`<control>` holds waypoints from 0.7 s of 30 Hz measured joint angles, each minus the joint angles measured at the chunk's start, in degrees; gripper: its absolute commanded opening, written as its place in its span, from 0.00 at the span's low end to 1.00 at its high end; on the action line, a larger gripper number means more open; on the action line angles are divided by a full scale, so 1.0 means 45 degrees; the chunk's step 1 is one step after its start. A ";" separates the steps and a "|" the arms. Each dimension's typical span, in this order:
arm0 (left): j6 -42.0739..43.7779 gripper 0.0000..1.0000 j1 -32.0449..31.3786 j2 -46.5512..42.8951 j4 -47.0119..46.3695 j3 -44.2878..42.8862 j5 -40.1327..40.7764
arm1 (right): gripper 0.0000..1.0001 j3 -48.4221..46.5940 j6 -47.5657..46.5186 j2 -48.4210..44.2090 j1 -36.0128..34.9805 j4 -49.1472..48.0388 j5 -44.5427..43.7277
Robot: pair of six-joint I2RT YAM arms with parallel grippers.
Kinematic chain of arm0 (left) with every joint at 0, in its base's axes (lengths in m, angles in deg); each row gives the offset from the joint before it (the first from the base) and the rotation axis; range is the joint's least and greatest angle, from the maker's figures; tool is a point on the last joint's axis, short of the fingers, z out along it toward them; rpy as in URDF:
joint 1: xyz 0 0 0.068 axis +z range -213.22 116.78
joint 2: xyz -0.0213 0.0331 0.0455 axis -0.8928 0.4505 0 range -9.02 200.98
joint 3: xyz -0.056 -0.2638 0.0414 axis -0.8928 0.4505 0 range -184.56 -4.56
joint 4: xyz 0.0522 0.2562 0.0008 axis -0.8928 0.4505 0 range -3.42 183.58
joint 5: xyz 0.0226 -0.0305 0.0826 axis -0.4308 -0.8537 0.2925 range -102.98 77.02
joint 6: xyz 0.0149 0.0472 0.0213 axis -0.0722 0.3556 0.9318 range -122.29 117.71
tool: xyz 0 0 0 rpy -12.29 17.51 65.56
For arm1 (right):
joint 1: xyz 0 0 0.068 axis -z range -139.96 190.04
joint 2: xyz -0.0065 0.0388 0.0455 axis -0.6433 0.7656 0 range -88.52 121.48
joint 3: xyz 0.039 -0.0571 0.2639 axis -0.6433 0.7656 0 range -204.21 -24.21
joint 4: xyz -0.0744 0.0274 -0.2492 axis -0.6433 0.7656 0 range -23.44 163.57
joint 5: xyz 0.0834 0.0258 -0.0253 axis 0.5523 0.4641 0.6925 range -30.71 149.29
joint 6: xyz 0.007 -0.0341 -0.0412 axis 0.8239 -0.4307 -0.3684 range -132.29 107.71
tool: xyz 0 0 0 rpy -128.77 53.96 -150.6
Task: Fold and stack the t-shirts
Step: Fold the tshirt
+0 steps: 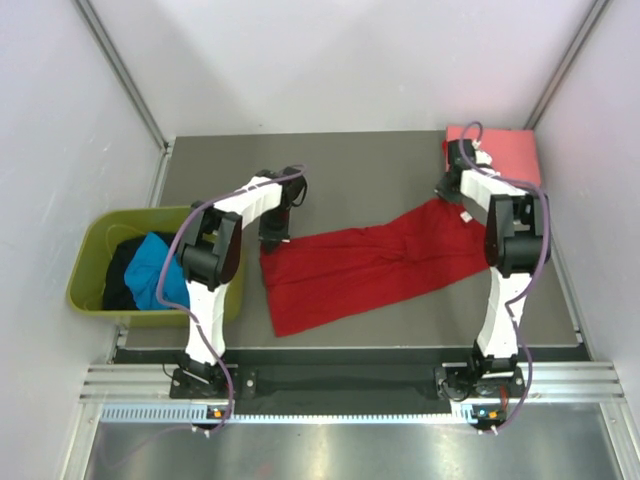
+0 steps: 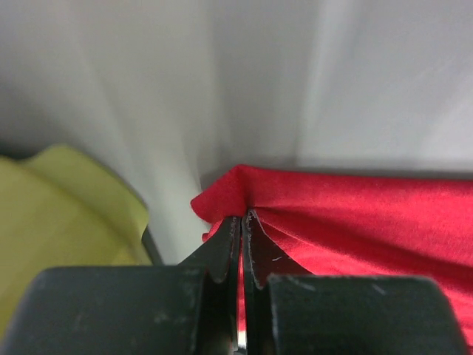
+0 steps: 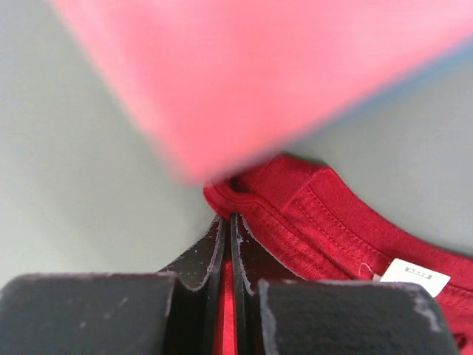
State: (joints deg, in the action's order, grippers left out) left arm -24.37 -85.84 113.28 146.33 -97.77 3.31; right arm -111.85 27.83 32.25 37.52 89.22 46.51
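A bright red t-shirt (image 1: pixel 370 265) lies stretched across the table middle. My left gripper (image 1: pixel 275 235) is shut on its left corner, with red cloth (image 2: pixel 355 222) pinched between the fingers. My right gripper (image 1: pixel 447 190) is shut on the shirt's collar end, where the ribbed collar (image 3: pixel 325 214) and a white label (image 3: pixel 416 276) show. A folded salmon-pink t-shirt (image 1: pixel 500 150) lies at the far right corner, just beyond my right gripper, blurred in the right wrist view (image 3: pixel 251 74). A turquoise t-shirt (image 1: pixel 158 268) and a black one (image 1: pixel 122 270) lie in the tub.
An olive-green plastic tub (image 1: pixel 95 262) stands on the table's left end, also in the left wrist view (image 2: pixel 59 214). White walls close in the back and both sides. A metal rail runs along the near edge by the arm bases.
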 measured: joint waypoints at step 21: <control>-0.0457 0.00 -0.0345 -0.2623 0.0695 0.2934 -0.0087 | 0.00 -0.6591 0.1889 0.5557 -0.2885 -0.4007 0.3269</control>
State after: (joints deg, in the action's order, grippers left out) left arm -26.43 -87.39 101.47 149.45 -84.57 2.92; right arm -141.51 36.33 57.25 24.53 71.19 61.22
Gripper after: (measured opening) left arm 0.013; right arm 0.010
